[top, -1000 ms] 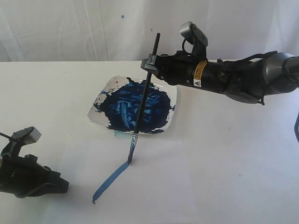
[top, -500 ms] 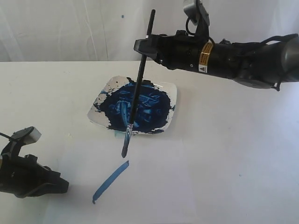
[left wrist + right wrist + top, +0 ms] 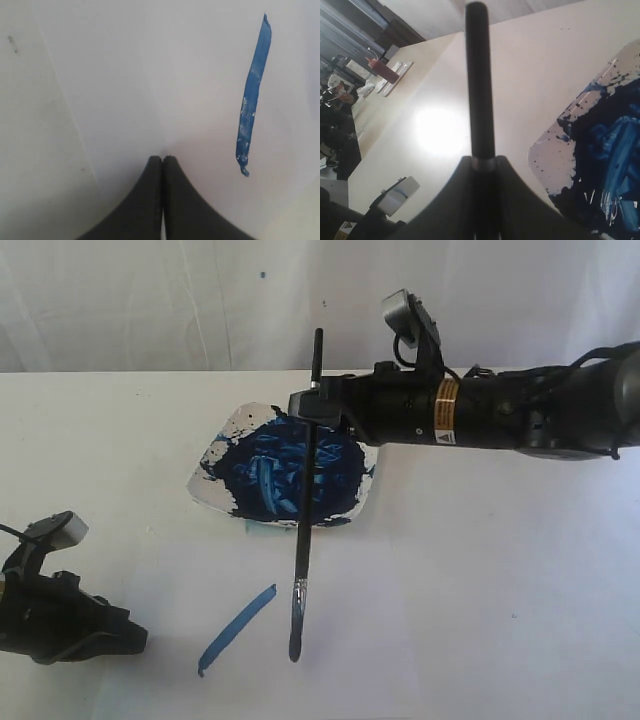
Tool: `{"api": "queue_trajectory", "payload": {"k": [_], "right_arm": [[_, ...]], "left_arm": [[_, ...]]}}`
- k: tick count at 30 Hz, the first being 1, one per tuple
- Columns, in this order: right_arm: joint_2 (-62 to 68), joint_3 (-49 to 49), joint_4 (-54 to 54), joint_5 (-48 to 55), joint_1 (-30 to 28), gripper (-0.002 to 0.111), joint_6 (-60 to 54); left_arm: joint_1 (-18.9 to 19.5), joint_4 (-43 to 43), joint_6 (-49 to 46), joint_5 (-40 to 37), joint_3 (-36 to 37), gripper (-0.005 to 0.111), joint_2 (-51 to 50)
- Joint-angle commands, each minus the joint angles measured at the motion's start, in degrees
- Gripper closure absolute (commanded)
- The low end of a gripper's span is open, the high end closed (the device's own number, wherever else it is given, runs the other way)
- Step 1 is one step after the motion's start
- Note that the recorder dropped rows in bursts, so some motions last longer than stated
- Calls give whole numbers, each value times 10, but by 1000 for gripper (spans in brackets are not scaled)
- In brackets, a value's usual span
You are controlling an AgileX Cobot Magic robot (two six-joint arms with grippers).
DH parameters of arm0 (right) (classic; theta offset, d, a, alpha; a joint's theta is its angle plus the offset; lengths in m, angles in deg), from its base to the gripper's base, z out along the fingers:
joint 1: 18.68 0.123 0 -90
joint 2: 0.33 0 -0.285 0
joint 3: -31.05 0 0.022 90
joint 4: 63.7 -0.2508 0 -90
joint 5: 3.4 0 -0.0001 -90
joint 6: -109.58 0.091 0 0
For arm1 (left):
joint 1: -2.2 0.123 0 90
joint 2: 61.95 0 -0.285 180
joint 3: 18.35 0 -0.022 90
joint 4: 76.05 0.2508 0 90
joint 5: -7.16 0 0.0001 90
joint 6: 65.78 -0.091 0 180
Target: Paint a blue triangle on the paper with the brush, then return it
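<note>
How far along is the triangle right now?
Done: one side, a single blue stroke on the paper. In hand: the right gripper is shut on the brush, its tip low over the paper beside that stroke. Left: two more sides, then returning the brush. The left gripper sits shut, off to the side.

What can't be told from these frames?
- Exterior view: whether the brush tip touches the paper; too small.
- Right wrist view: brush tip hidden behind the right gripper.
- Left wrist view: left gripper body cut off by the frame edge.
</note>
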Motion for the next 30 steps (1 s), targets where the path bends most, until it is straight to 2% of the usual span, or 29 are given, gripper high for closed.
{"api": "queue_trajectory", "payload": {"k": [1, 30], "right_arm": [[-8, 17, 1, -12, 2, 108, 2], [27, 21, -33, -2, 17, 108, -39]], "left_arm": [[-2, 4, 0, -8, 3, 107, 6], [-2, 4, 0, -8, 3, 107, 6]]}}
